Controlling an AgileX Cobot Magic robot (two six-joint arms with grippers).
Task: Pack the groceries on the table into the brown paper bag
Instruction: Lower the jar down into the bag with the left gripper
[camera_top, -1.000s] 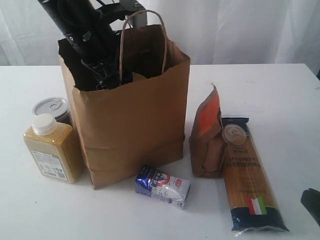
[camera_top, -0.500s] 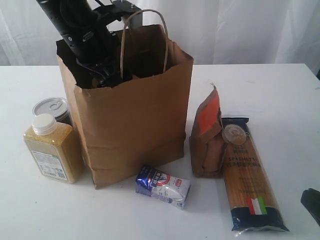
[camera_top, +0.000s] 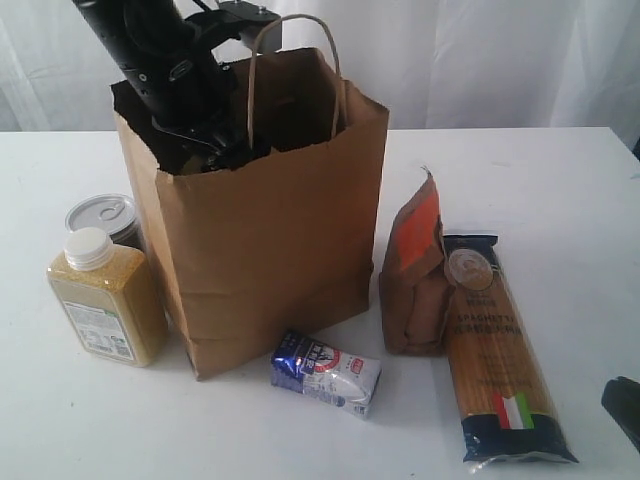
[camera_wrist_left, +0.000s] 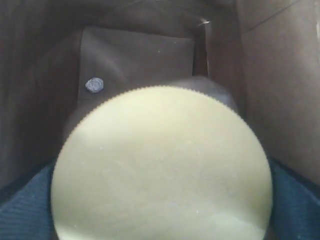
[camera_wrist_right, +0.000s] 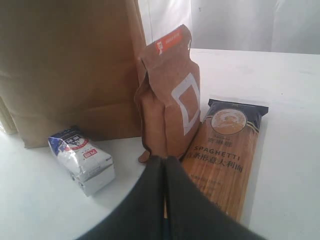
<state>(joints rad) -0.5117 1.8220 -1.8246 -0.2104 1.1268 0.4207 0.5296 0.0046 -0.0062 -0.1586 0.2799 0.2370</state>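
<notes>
Step in hand, my read: jar drop-off. L claw (camera_top: 203, 145) is down thru the mouth of the brown paper bag (camera_top: 270, 250), which stands on the table (camera_top: 560, 180). On the L wrist cam the tan-lidded jar (camera_wrist_left: 162, 165) fills the view, w/ the bag floor beyond it. Fingers (camera_wrist_left: 22, 212) are spread wide, one each side of the jar. The lid hides the pads, so I can't tell if they pinch it or stand clear, nor whether the jar base is on the floor.

R claw (camera_wrist_right: 165, 162) is pressed together and empty, at 4 o'clock of the bag, cut off by the ext. frame edge.

Not yet packed, relative to the bag:
- tin can (camera_top: 100, 215) and yellow bottle (camera_top: 105, 300) at 8 o'clock
- blue-white carton (camera_top: 325, 372) at 6
- brown-orange pouch (camera_top: 412, 280) and spaghetti packet (camera_top: 497, 360) at 3–4

Next move calls for confirming release, then lifting straight up clear of the handles (camera_top: 290, 70).

Grey speck (camera_wrist_left: 94, 85) on the bag floor is too blurry to ID.
</notes>
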